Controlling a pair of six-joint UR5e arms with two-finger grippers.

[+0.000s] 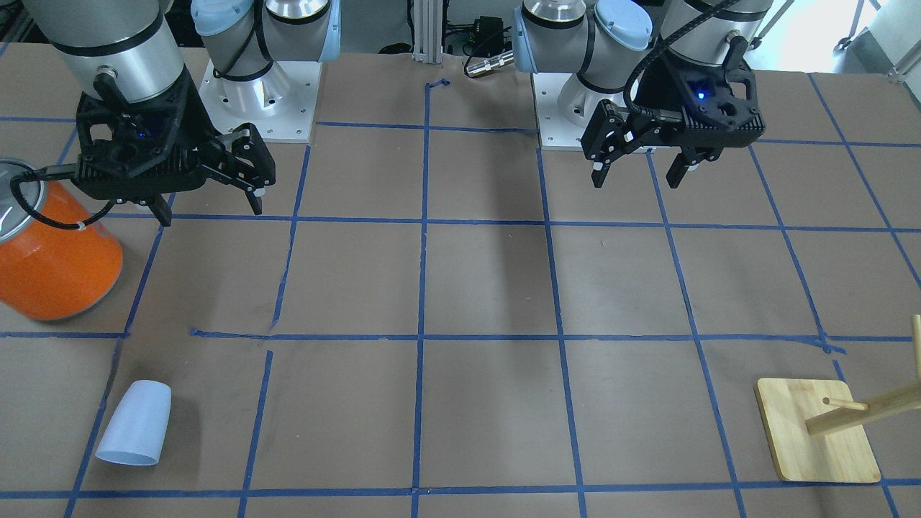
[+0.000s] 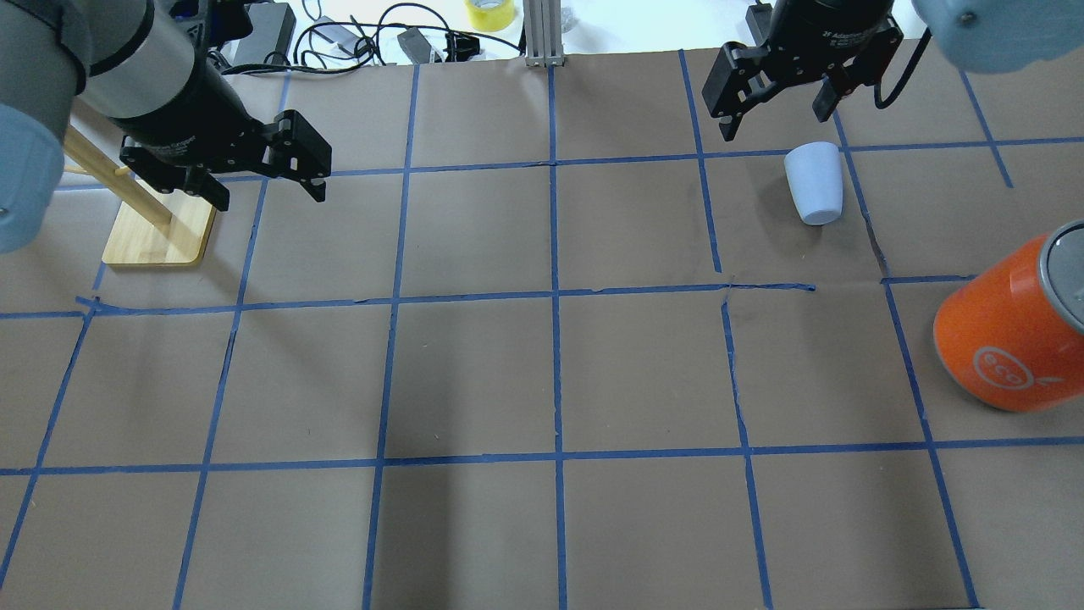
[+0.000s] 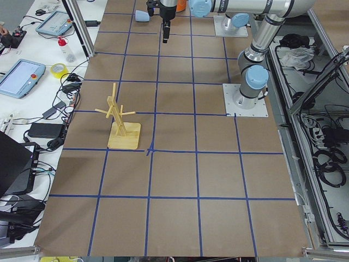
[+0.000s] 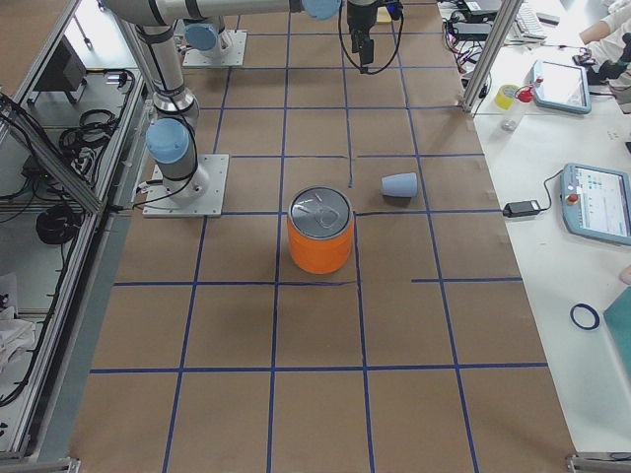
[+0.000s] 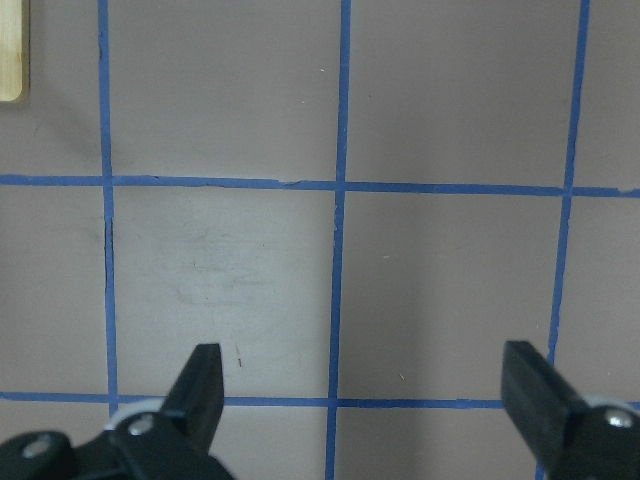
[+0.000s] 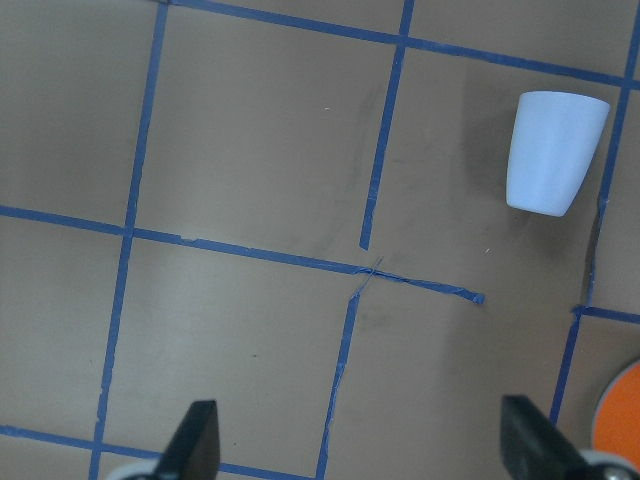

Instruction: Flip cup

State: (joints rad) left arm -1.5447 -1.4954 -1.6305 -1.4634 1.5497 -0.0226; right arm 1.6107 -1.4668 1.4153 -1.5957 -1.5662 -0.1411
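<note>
- The small pale blue plastic cup (image 1: 135,423) lies on its side near the counter (image 1: 489,288) edge away from the robot.
- Left gripper (image 1: 637,178) and right gripper (image 1: 211,210) are both spread wide, empty.

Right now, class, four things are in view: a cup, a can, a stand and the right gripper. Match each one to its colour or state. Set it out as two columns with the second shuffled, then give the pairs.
Things
1. cup
2. can
3. stand
4. right gripper

Descriptions
A. orange, standing upright
B. open, holding nothing
C. pale blue, lying on its side
D. light wood, with pegs

Pairs: 1-C, 2-A, 3-D, 4-B
</note>
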